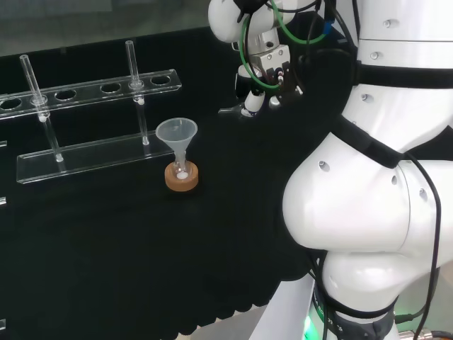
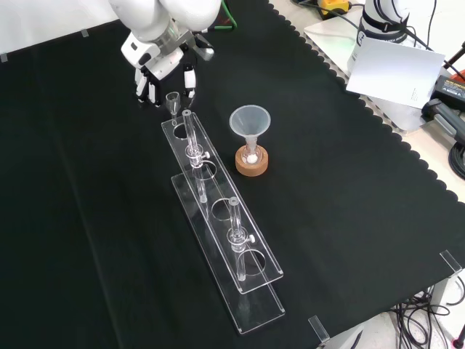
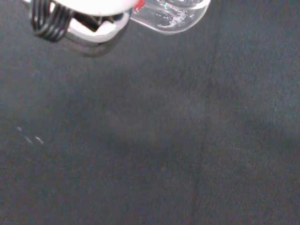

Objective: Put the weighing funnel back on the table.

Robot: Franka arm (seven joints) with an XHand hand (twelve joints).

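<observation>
The weighing funnel is a small clear scoop-like piece between the fingertips of my black and white hand. The hand hangs low over the black cloth, near the end of the tube rack. In the head view the hand is right of the big funnel, and the weighing funnel's stem pokes out to its left. The wrist view shows the clear weighing funnel with white specks inside, close against the hand, with bare cloth beyond. The fingers are curled round the piece.
A clear plastic tube rack holds two glass tubes. Beside it stands the big funnel in a small flask on a cork ring. Papers and cables lie beyond the cloth's scalloped edge.
</observation>
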